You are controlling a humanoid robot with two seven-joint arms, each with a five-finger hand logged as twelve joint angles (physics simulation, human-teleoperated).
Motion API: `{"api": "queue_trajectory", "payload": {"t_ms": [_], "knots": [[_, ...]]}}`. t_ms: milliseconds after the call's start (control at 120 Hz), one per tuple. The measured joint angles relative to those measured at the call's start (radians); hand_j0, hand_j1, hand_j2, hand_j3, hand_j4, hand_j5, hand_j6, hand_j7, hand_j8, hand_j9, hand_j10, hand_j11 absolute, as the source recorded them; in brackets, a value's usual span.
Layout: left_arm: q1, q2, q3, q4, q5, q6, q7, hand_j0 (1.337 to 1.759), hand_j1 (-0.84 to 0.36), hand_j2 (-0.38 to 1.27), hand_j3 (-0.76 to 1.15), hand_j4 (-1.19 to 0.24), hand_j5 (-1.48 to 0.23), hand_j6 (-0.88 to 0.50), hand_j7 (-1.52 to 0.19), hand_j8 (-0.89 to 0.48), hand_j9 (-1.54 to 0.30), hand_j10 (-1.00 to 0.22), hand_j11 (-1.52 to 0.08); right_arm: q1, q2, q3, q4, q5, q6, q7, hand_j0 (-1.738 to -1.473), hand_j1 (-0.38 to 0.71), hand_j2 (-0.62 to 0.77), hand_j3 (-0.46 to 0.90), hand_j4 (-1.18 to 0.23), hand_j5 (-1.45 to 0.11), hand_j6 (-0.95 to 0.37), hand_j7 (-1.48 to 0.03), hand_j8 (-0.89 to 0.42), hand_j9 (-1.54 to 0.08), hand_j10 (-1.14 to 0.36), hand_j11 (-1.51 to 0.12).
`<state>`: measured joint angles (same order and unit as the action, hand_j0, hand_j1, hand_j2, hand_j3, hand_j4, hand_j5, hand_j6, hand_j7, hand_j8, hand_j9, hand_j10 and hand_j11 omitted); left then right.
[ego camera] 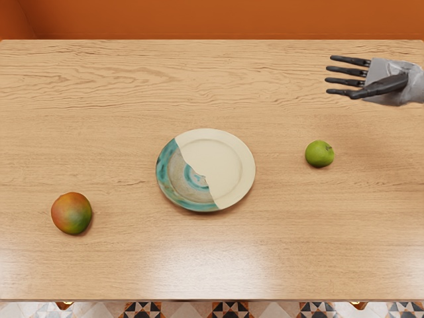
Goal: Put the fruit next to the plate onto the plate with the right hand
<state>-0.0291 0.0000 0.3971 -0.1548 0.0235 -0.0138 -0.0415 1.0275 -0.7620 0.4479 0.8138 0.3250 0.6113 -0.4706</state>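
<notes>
Orange wall (199, 16) runs behind a pale wooden table (99, 99). At the far right, the right hand (377, 79) hangs above the table with its dark fingers (348, 71) held straight and apart, pointing left, holding and touching nothing. A small round green fruit (319, 154) sits on the wood to the right of the plate (225, 159), near it but not touching, and nearer than the hand. The plate, cream with a teal patterned part, lies mid-table. A red and green fruit (71, 212) rests well apart at the near left.
</notes>
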Motion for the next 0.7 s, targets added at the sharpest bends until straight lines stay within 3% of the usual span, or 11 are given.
{"api": "queue_trajectory", "payload": {"t_ms": [175, 292, 417, 700], "knots": [[0.0, 0.0, 0.0, 0.0, 0.0, 0.0, 0.0, 1.658, 0.07, 0.05, 0.0, -0.23, -0.3, -0.23, -0.3, -0.23, -0.3, -0.23, -0.3, 0.013, -0.029, 0.007, 0.047, -0.052, 0.0, 0.009, -1.658, -0.31, -0.01, 0.0, -0.03, -0.04, -0.03, -0.04, -0.03, -0.04, -0.03, -0.04], [0.0, 0.0, 0.0, 0.0, 0.0, 0.0, 0.0, 1.658, 0.07, 0.05, 0.0, -0.23, -0.3, -0.23, -0.3, -0.23, -0.3, -0.23, -0.3, 0.014, -0.068, 0.034, 0.075, -0.182, 0.0, 0.118, -1.658, -0.31, -0.01, 0.0, -0.03, -0.04, -0.03, -0.04, -0.03, -0.04, -0.03, -0.04], [0.0, 0.0, 0.0, 0.0, 0.0, 0.0, 0.0, 1.658, 0.07, 0.05, 0.0, -0.23, -0.3, -0.23, -0.3, -0.23, -0.3, -0.23, -0.3, 0.015, -0.094, 0.108, 0.136, -0.384, 0.0, 0.168, -1.658, -0.31, -0.01, 0.0, -0.03, -0.05, -0.03, -0.05, -0.03, -0.05, -0.03, -0.05], [0.0, 0.0, 0.0, 0.0, 0.0, 0.0, 0.0, 1.658, 0.07, 0.05, 0.0, -0.23, -0.3, -0.23, -0.3, -0.23, -0.3, -0.23, -0.3, 0.003, -0.272, 0.149, 0.64, -0.837, 0.0, 0.19, -1.658, -0.3, -0.01, 0.0, -0.04, -0.05, -0.04, -0.05, -0.04, -0.05, -0.04, -0.05]]}}
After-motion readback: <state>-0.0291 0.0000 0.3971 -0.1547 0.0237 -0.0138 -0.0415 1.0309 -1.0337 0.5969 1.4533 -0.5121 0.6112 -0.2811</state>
